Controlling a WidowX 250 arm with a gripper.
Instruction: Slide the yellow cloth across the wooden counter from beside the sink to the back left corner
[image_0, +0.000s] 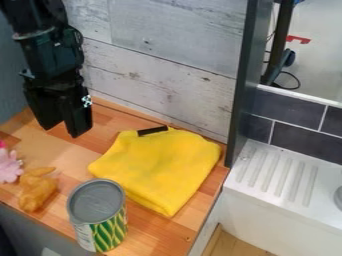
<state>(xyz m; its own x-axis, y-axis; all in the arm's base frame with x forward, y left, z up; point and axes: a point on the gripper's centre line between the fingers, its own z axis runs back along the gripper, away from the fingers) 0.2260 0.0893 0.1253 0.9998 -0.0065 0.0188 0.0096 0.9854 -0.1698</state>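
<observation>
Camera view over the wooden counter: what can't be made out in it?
All in the camera view:
- Pink object: cut off by the left edge.
- Golden-brown object: its details are too small to name it.
- Green-and-yellow can: its far side is hidden by its near side.
- Yellow cloth: its underside is hidden by its upper folds.
- Plank wall: partly hidden behind the black gripper and arm.

Arm (47, 47) cut off above, pink toy (9, 166) at left, can label (107, 232) blurred
</observation>
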